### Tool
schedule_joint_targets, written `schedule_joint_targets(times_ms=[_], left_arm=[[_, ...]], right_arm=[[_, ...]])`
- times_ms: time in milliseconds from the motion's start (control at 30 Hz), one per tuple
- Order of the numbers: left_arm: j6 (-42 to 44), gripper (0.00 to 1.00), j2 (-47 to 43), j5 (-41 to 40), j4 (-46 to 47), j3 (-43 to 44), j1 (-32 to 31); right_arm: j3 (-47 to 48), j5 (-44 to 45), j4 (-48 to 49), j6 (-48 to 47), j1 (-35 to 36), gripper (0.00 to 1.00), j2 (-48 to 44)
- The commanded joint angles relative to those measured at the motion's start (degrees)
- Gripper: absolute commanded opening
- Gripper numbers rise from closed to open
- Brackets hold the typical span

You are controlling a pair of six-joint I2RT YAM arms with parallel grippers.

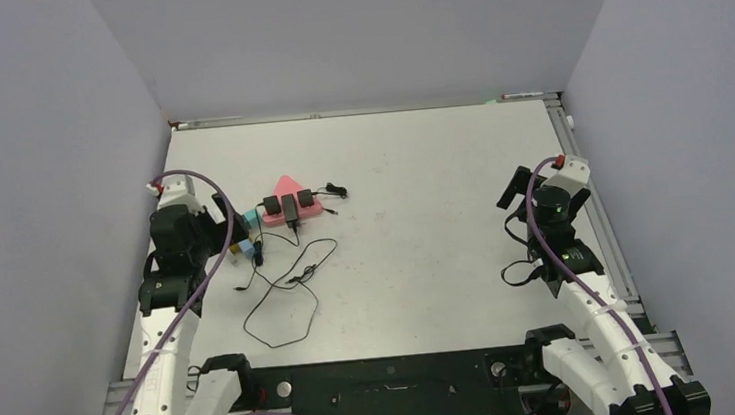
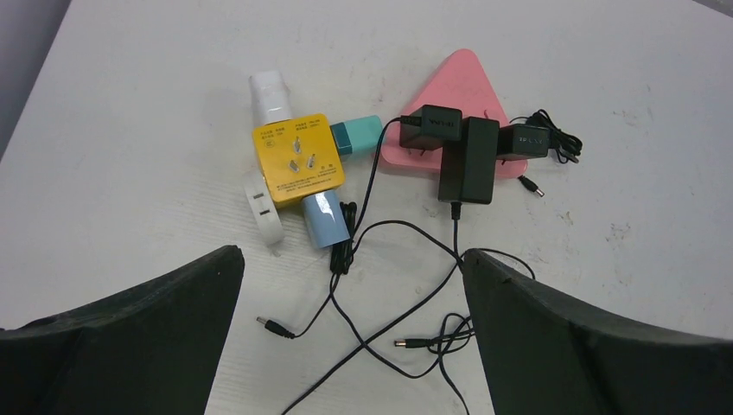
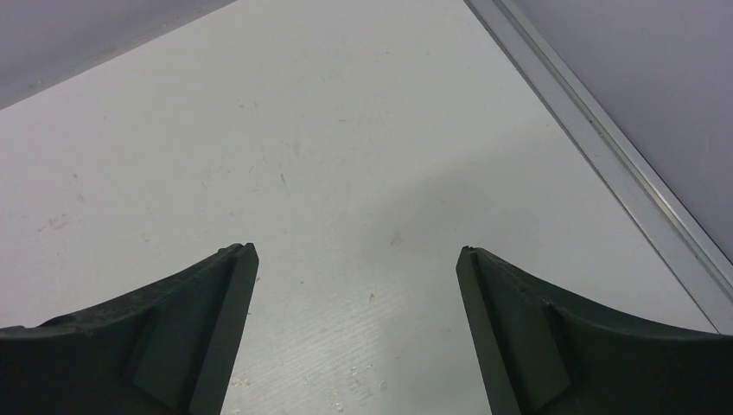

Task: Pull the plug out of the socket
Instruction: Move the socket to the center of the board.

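Observation:
A yellow cube socket (image 2: 298, 160) lies on the table with a white plug (image 2: 270, 97), a teal plug (image 2: 359, 134), a blue plug (image 2: 325, 220) and a white plug (image 2: 264, 212) in its sides. To its right a pink triangular socket (image 2: 458, 86) carries three black adapter plugs (image 2: 468, 160). My left gripper (image 2: 352, 253) is open, hovering high above the yellow cube, touching nothing. In the top view it (image 1: 228, 230) sits left of the pink socket (image 1: 290, 189). My right gripper (image 1: 513, 193) (image 3: 356, 251) is open and empty far to the right.
Loose black cables (image 1: 285, 285) with barrel connectors trail from the adapters toward the near edge. A metal rail (image 3: 605, 147) runs along the table's right side by the right gripper. Grey walls enclose the table on three sides.

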Motion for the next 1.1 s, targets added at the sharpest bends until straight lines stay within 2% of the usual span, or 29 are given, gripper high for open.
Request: schedule_joint_targets(times_ms=[0,167,233,333,467,567,733,833,933,1067], left_arm=[[-0.48,0.96,1.40,1.18,0.00,2.87,0.75],[1.09,0.96,3.02,3.03,0.06,2.10,0.76],[1.42,0.96,6.16,2.88,-2.74,3.63,-0.65],[1.35,0.96,12.27,1.15,-5.43,6.14,-7.33],[1.19,0.96,11.72,6.20,-0.94,3.98,-14.26],[1.01,0.96,11.96,6.00,1.44,4.56,-19.13],[0.55,0.96,21.23,4.32,2.29,9.69,-24.87],[1.81,0.96,27.95,2.02,0.60,13.45,-25.12],[2.03,0.96,29.98,-1.13,2.12,14.19,-24.32],[0.65,0.96,32.16,-0.30,5.18,14.37,-20.53]], right_arm=[[1.32,-3.10,3.73,-0.81,-0.19,0.90,-0.69],[0.67,-6.12,5.25,-1.78,-0.19,0.90,-1.11],[0.50,-9.05,5.95,-2.54,-0.19,0.90,-1.11],[0.06,-13.92,7.15,-3.89,-0.06,0.90,-1.19],[0.15,-17.77,9.16,-4.44,0.05,0.90,-0.79],[0.28,-19.81,9.09,-4.50,0.14,0.90,-0.73],[0.12,-21.14,8.52,-4.99,0.40,0.90,-2.28],[-0.33,-21.39,8.77,-4.87,0.49,0.90,-3.17],[-0.58,-21.88,9.48,-4.48,0.60,0.90,-2.55],[-0.58,-22.36,10.01,-4.07,0.55,0.90,-0.91]])
